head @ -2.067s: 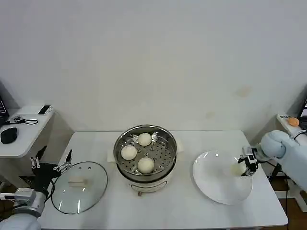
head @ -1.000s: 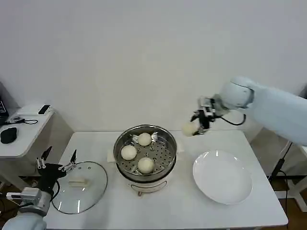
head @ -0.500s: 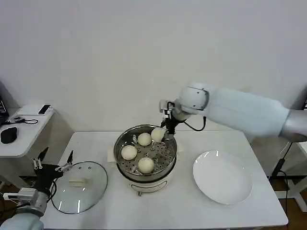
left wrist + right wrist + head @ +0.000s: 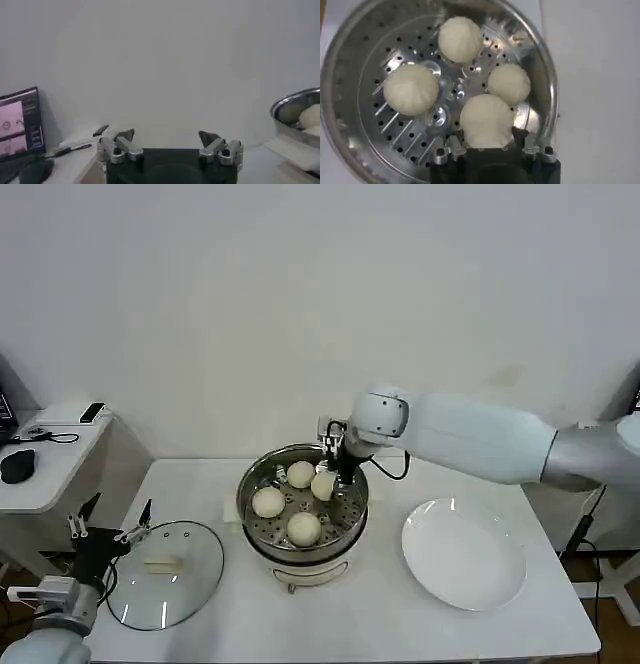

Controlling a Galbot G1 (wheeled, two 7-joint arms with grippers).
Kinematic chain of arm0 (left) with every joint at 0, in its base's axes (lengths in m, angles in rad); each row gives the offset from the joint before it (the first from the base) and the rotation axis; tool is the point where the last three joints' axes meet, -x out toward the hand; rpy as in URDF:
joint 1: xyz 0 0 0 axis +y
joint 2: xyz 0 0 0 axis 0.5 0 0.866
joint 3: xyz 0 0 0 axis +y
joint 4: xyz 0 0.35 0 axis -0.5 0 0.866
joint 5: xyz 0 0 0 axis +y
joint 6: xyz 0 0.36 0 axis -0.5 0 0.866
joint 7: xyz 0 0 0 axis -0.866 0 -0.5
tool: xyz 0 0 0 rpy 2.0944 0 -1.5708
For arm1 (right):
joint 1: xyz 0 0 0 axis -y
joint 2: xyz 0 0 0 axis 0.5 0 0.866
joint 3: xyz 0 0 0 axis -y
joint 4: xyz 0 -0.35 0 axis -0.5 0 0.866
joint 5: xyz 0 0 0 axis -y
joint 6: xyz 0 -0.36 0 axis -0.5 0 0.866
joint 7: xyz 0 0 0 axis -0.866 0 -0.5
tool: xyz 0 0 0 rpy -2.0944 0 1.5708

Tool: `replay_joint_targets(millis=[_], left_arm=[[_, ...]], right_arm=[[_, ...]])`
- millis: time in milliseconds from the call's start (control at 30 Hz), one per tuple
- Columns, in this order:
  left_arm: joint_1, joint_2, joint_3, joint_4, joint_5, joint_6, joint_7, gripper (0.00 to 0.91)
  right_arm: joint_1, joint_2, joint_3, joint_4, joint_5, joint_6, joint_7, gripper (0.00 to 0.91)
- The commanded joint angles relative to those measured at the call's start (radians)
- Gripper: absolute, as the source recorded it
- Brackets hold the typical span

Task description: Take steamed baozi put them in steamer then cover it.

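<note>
The right gripper (image 4: 330,477) is clamped on a steamed baozi (image 4: 323,485), held low inside the steamer (image 4: 303,502) above its perforated tray (image 4: 410,132). Three more buns (image 4: 287,501) are seen there. The left gripper (image 4: 108,529), fingers spread, is parked beside the cover (image 4: 166,572).

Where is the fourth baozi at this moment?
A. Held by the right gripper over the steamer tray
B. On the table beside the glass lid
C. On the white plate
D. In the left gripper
A: the right gripper grips the fourth baozi just above the steamer tray, beside three seated ones.
</note>
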Motion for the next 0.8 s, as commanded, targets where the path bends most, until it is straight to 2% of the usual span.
replay_joint_targets(millis=[33, 267, 300, 333, 667, 800], left_arm=[[-0.002, 0.002, 0.003, 0.002, 0.001, 0.0, 0.0, 0.907], [0.0, 0.002, 0.001, 0.003, 0.001, -0.001, 0.001, 0.907], [0.0, 0.002, 0.0, 0.003, 0.001, -0.001, 0.001, 0.907], [0.0, 0.002, -0.001, 0.003, 0.001, -0.001, 0.001, 0.907], [0.003, -0.003, 0.0, 0.0, 0.001, -0.002, 0.001, 0.907], [0.002, -0.007, 0.003, -0.006, 0.0, -0.002, 0.001, 0.907]], right_arm=[[-0.035, 0.021, -0.003, -0.015, -0.004, -0.019, 0.016, 0.675], [-0.047, 0.016, 0.011, -0.015, -0.005, -0.017, 0.03, 0.685], [-0.046, 0.014, 0.013, -0.012, -0.006, -0.019, 0.034, 0.867], [-0.045, 0.013, 0.015, -0.011, -0.006, -0.02, 0.035, 0.907], [0.038, -0.059, 0.037, 0.085, 0.027, -0.03, 0.057, 0.907], [0.046, -0.128, 0.071, 0.156, 0.037, -0.016, 0.124, 0.907]])
